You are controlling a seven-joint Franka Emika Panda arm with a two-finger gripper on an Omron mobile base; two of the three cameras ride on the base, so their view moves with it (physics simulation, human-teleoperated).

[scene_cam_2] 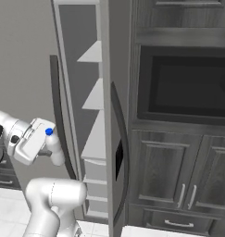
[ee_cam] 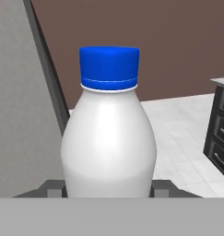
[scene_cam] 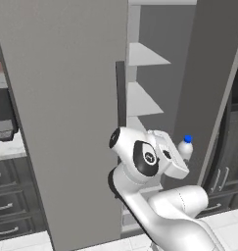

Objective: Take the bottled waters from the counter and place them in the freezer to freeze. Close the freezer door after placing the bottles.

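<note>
One bottle [ee_cam: 109, 133] stands upright, cap up, clamped in the end effector [ee_cam: 109, 188].

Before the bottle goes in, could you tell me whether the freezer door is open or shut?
Open. The freezer door stands swung out edge-on, and the white inner shelves show behind it, with the bottle held in the pincer just outside.

Both base views look forward and down from behind the arm, sharing the open freezer [scene_cam: 154, 98] shelves. The hand view sits close behind a bottle [ee_cam: 109, 138].
</note>
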